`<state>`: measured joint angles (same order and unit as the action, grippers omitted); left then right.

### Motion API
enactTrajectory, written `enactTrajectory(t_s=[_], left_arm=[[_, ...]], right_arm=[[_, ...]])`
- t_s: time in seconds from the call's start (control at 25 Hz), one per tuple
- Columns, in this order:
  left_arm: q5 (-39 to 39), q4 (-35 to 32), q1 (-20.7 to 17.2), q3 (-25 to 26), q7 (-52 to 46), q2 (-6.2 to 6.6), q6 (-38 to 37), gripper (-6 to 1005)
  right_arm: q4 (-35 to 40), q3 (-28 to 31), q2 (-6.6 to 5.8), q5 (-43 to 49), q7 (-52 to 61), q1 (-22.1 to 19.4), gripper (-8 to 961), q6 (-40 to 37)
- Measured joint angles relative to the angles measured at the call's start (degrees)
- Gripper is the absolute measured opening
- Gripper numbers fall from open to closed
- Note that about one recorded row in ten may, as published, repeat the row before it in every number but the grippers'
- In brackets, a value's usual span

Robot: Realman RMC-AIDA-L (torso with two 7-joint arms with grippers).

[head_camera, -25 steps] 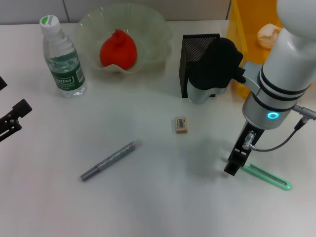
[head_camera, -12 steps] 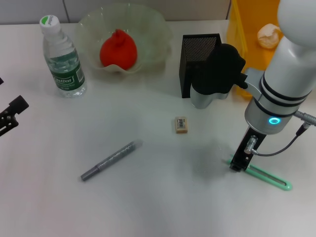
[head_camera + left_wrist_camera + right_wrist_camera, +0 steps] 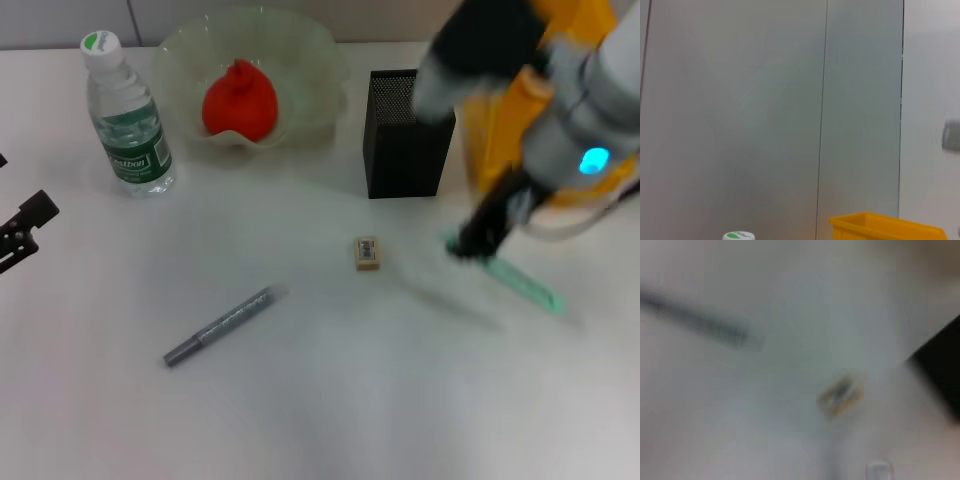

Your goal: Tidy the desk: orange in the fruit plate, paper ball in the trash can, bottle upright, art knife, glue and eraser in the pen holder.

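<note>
Right arm reaches in from the far right, forearm slanting down and leftward over the trash can (image 3: 500,120) — heavily motion-blurred. Right claw (image 3: 468,243) sits low, right of the pen holder (image 3: 403,135), pinching the left end of the art knife (image 3: 515,278). The knife trails from the claw toward the near right, tilted; whether its far end touches the tabletop (image 3: 330,400) I cannot tell.

Left arm parked at the far left edge; only the dark tip of the left claw (image 3: 22,230) shows, clear of every object. It is spread wide.

Object positions, head view:
- orange (image 3: 239,100) lies in the fruit plate (image 3: 315,60), far centre-left.
- bottle (image 3: 125,115) stands upright, just left of the plate.
- eraser (image 3: 367,252) lies flat on the tabletop, near side of the pen holder, left of the right claw.
- glue (image 3: 225,325) lies diagonal, near-left of the eraser, well apart.

Right wrist view — blurred; the eraser (image 3: 840,395) and the glue (image 3: 705,322) show as smears.

Left wrist view: bottle cap and trash can rim only.
</note>
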<state>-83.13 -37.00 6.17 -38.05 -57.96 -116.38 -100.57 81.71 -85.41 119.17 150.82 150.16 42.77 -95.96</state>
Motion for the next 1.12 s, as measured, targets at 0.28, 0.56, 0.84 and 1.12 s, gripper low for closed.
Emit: enactTrajectory(t_s=[0.28, 0.56, 0.84, 1.12], left_arm=[[-0.01, 0.52, 0.23, -0.01, 0.05, -0.08, 0.03, 804], [-0.01, 0.62, 0.54, 0.0, 0.05, -0.36, 0.03, 803], [-0.01, 0.62, 0.83, 0.0, 0.03, -0.35, 0.08, 803], [-0.06, 0.62, 1.15, -0.18, -0.12, -0.41, 0.48, 803]], right_arm=[[10.8, 9.97, 0.01, -1.02, -5.24, -1.58, 176, 4.85], [7.35, 11.74, 0.15, -15.53, -19.06, -6.15, 177, 21.76], [-0.04, 12.15, 0.03, -21.56, -26.43, -6.8, 188, 28.63], [-5.73, 11.67, 0.05, -23.02, -30.83, -6.48, 203, 32.74]])
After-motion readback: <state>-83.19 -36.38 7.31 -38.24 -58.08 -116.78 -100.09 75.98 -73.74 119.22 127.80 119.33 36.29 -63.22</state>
